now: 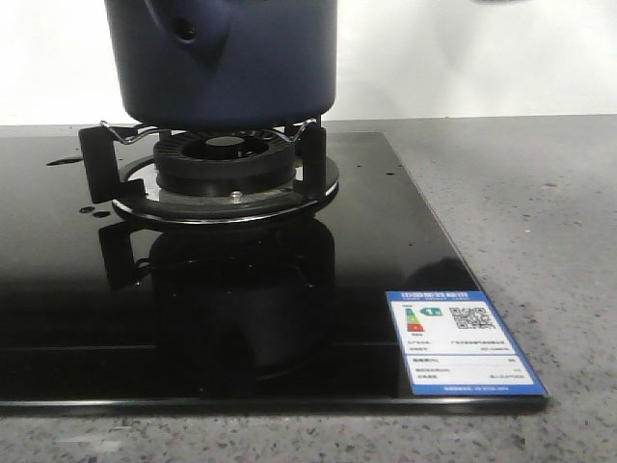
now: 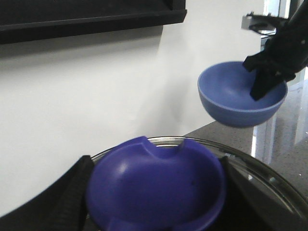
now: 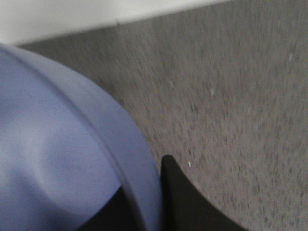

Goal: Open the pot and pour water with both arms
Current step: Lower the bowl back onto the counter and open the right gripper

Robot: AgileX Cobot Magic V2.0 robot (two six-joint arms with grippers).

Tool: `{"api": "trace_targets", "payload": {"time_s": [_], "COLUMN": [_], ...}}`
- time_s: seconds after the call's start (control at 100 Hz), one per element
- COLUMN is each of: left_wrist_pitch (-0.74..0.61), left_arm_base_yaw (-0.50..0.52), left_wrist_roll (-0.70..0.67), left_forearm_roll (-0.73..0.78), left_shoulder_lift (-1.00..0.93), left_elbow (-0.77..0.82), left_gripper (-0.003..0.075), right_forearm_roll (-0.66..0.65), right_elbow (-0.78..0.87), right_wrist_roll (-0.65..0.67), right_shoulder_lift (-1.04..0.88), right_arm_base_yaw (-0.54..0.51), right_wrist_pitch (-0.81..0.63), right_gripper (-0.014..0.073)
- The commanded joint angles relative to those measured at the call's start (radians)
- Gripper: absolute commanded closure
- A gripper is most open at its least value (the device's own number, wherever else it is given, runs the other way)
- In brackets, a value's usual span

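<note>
The dark navy pot [image 1: 222,58] stands on the burner's supports, its stubby handle with a round hole [image 1: 188,34] facing me; its top is cut off by the front view. In the left wrist view my left gripper [image 2: 156,192] is shut on the blue knob [image 2: 156,185] of a glass lid [image 2: 272,180]. Whether the lid rests on the pot I cannot tell. My right gripper [image 2: 269,72] holds a lighter blue bowl [image 2: 236,96] in the air, one finger inside its rim and one outside [image 3: 151,192]. The bowl's inside [image 3: 57,159] looks empty.
A black glass hob [image 1: 405,251] carries the burner [image 1: 224,164] and a blue energy label [image 1: 461,340] at its front right corner. Grey speckled counter [image 1: 540,193] lies to the right, a white wall behind. A dark shelf [image 2: 86,14] hangs on the wall.
</note>
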Motion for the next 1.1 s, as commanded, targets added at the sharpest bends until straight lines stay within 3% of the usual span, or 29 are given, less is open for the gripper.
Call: {"api": "trace_targets", "payload": {"time_s": [0.0, 0.34, 0.5, 0.85, 0.94, 1.09], "left_wrist_pitch": [0.032, 0.034, 0.035, 0.06, 0.067, 0.086], "left_arm_base_yaw": [-0.012, -0.012, -0.012, -0.012, -0.012, -0.012], "left_wrist_roll": [0.0, 0.0, 0.0, 0.0, 0.0, 0.0], "left_forearm_roll": [-0.048, -0.048, -0.048, -0.048, -0.048, -0.048], "left_shoulder_lift": [-0.015, -0.015, -0.015, -0.012, -0.012, -0.012], "left_elbow": [-0.036, -0.036, -0.036, -0.036, -0.036, -0.036], "left_gripper": [0.0459, 0.0459, 0.0459, 0.0459, 0.0459, 0.0459], "right_forearm_roll": [0.023, 0.059, 0.147, 0.167, 0.167, 0.169], "right_elbow": [0.067, 0.49, 0.645, 0.754, 0.754, 0.743], "right_wrist_roll": [-0.024, -0.035, -0.057, -0.126, -0.126, -0.126], "right_shoulder_lift": [-0.079, -0.205, -0.263, -0.274, -0.276, -0.3], "right_arm_base_yaw": [-0.007, -0.033, -0.085, -0.1, -0.1, -0.1], "right_wrist_pitch": [0.044, -0.16, -0.254, -0.273, -0.282, -0.308], "right_gripper": [0.0637, 0.0638, 0.0638, 0.0628, 0.0555, 0.0298]}}
